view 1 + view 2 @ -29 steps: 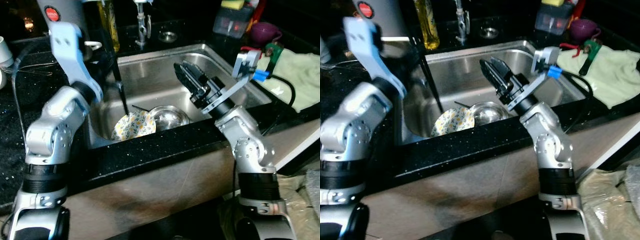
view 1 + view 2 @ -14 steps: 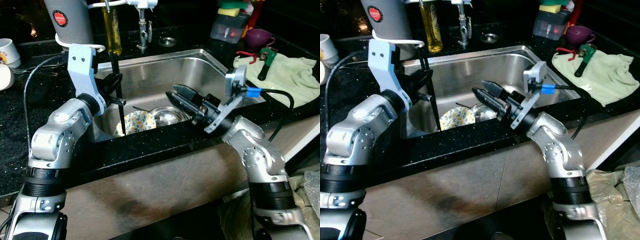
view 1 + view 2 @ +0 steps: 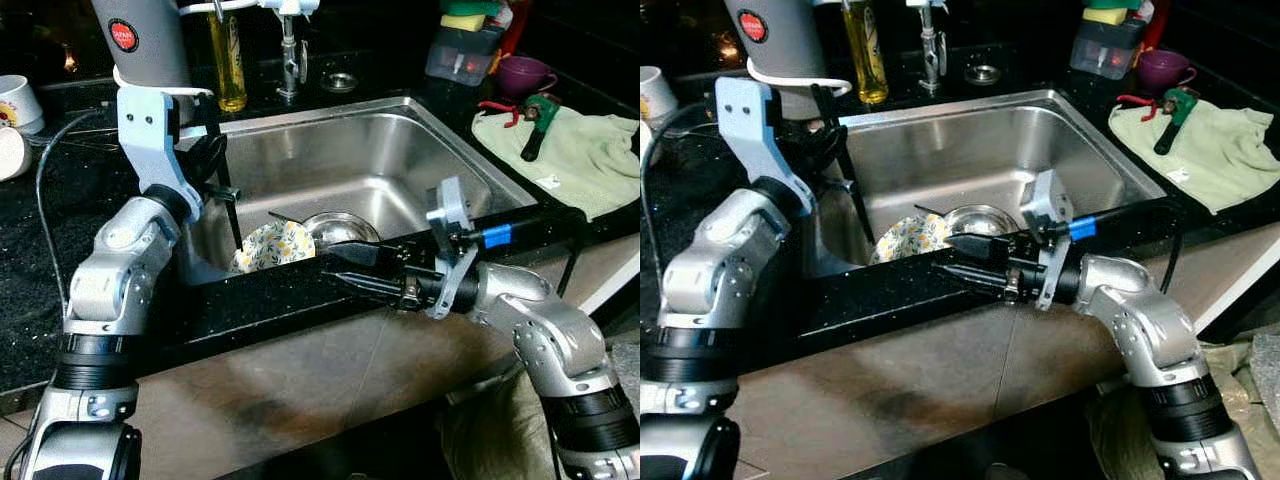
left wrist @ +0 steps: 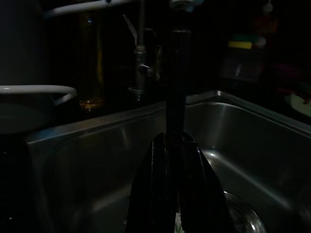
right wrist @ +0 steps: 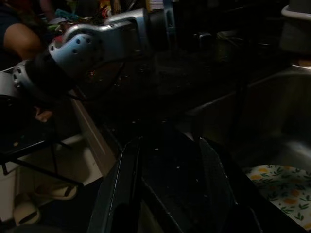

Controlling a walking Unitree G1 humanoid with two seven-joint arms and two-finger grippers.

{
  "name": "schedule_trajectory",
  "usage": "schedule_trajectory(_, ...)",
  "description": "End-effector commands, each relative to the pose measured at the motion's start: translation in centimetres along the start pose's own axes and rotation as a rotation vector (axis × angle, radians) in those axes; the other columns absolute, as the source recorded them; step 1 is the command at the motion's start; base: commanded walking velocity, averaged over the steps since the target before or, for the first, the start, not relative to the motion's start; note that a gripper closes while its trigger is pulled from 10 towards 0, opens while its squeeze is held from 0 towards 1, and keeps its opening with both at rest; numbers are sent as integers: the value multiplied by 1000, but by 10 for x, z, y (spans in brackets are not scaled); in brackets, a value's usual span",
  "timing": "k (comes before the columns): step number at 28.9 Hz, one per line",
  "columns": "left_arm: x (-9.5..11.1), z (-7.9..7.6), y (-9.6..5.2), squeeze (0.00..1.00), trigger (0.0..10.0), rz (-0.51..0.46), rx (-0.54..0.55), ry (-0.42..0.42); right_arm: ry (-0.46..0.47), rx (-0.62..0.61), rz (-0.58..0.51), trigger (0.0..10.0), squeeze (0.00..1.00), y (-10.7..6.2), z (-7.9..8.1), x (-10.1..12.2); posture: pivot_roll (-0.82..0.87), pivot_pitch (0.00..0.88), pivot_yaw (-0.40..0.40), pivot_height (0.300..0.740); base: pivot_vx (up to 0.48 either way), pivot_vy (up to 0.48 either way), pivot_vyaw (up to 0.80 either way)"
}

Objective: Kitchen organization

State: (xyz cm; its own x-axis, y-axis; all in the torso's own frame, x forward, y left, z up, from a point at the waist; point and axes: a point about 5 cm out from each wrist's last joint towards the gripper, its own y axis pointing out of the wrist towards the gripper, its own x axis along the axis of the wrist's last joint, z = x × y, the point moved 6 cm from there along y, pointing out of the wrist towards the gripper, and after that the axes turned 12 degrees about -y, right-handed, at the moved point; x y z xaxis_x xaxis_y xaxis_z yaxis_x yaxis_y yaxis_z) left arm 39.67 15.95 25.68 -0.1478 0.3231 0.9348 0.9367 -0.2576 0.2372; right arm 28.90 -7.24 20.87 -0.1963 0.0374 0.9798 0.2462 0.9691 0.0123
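Observation:
A yellow-flowered plate (image 3: 268,245) leans in the steel sink (image 3: 350,150) beside a steel bowl (image 3: 340,228). My left gripper (image 3: 238,250) hangs at the sink's left side, its fingers shut and pointing forward just left of the plate, holding nothing. My right gripper (image 3: 335,268) lies level along the black counter's front edge (image 3: 270,300), pointing to my left. It is open, with one finger above the edge and one in front of it. The plate's rim (image 5: 286,187) shows past those fingers (image 5: 126,194) in the right wrist view.
Behind the sink stand a faucet (image 3: 290,50), a yellow soap bottle (image 3: 228,60) and a grey appliance (image 3: 140,40). At the right lie a green towel (image 3: 570,150), a purple cup (image 3: 525,72) and a sponge container (image 3: 462,50). A white mug (image 3: 18,100) sits far left.
My right gripper has dropped from above the sink to the counter's front edge and turned level, pointing left. The left gripper has stayed by the plate. The camera has shifted.

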Motion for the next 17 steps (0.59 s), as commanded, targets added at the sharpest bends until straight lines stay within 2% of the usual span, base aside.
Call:
schedule_trajectory(1, -7, 9, -3, 0, 10000, 4, 31, 0, -1, 31, 19, 10000, 0, 2, 6, -3, 15, 10, -17, 732, 0, 0, 0)
schedule_trajectory(6, -20, 13, -6, 0, 10000, 6, 38, -20, 0, 56, 21, 10000, 0, 3, 11, -1, 11, 15, -17, 732, 0, 0, 0)
schedule_trajectory(7, -21, 14, -6, 412, 10000, 3, 38, -23, 2, 60, 20, 10000, 0, 3, 12, -1, 9, 17, -16, 732, 0, 0, 0)
schedule_trajectory(8, -23, 14, -6, 412, 10000, 2, 38, -23, 3, 64, 20, 10000, 0, 3, 13, -1, 9, 17, -15, 732, 0, 0, 0)
schedule_trajectory(9, -24, 15, -6, 1000, 10000, 0, 37, -26, 4, 66, 18, 10000, 0, 3, 14, 0, 9, 18, -15, 732, 0, 0, 0)
schedule_trajectory(17, -25, 14, -6, 1000, 10000, -16, 31, -28, 6, 72, 9, 10000, 0, 4, 16, 1, 10, 20, -14, 732, 0, 0, 0)
